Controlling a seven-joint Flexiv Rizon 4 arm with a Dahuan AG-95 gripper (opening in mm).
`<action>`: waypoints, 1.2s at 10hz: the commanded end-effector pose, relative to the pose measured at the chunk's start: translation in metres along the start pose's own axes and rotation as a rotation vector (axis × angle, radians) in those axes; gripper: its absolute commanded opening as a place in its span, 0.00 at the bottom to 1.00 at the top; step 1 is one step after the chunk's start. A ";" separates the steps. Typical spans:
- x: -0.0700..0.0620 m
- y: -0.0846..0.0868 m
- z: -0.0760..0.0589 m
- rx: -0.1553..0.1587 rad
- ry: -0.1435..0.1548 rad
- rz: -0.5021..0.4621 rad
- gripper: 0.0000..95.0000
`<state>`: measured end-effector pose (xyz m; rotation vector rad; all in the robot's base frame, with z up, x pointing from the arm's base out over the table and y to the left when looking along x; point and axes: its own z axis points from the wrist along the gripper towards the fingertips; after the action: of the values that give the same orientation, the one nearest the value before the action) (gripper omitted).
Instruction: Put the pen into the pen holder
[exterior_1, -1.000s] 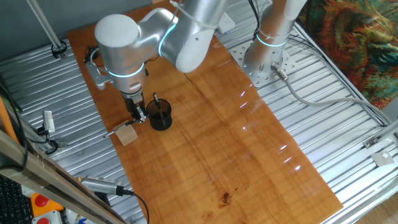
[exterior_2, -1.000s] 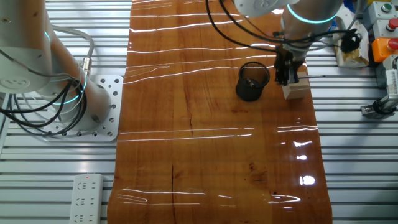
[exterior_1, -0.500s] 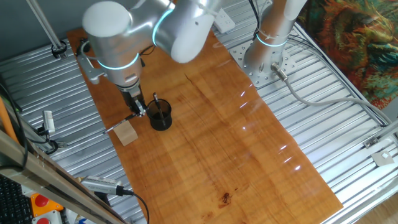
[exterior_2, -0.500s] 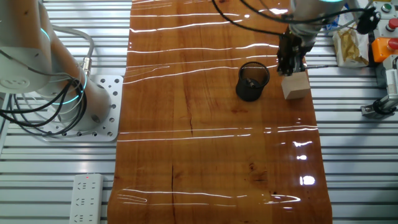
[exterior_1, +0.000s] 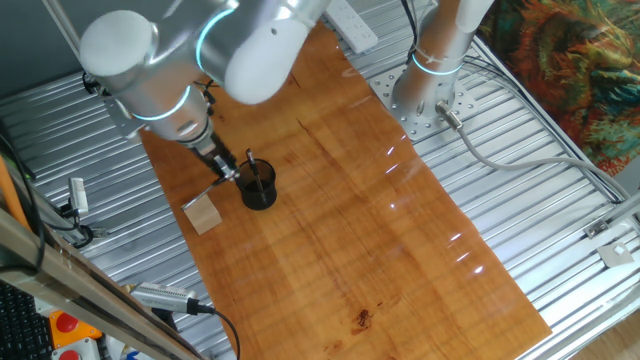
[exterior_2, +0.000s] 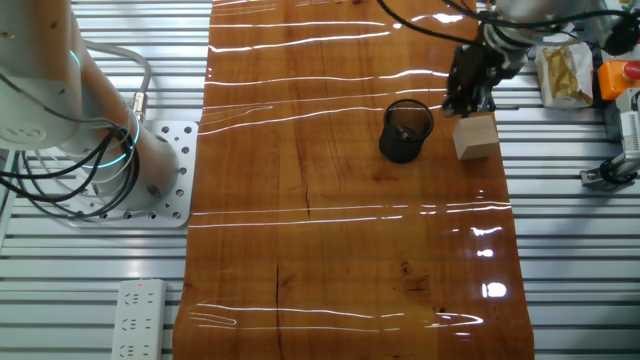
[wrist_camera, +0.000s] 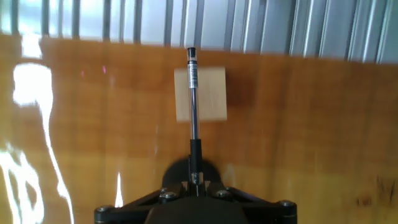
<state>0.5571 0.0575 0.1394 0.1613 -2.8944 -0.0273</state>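
While the gripper (wrist_camera: 194, 180) is clamped on the pen (wrist_camera: 193, 106), the pen juts out over the pale wooden block (wrist_camera: 200, 94) near the desk's long edge. Just beside the block stands the black mesh pen holder (exterior_2: 405, 131) (one dark stick (exterior_1: 252, 163) stands inside it).

In one fixed view the small black round mesh pen holder (exterior_1: 258, 186) stands on the long brown wooden tabletop (exterior_1: 380, 240), with the pale wooden cube-like block (exterior_1: 203, 213) just beside it to the lower left. The two-finger gripper (exterior_1: 224, 170) sits left of the holder, above the block, holding the slim black and silver pen (wrist_camera: 193, 115), which in the hand view crosses over the block
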 end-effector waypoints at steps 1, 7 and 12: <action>0.036 0.000 0.002 -0.002 0.039 -0.009 0.00; 0.076 0.011 -0.021 -0.005 0.103 -0.016 0.00; 0.102 0.010 -0.002 -0.017 0.219 -0.023 0.00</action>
<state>0.4600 0.0561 0.1668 0.1812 -2.6818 -0.0336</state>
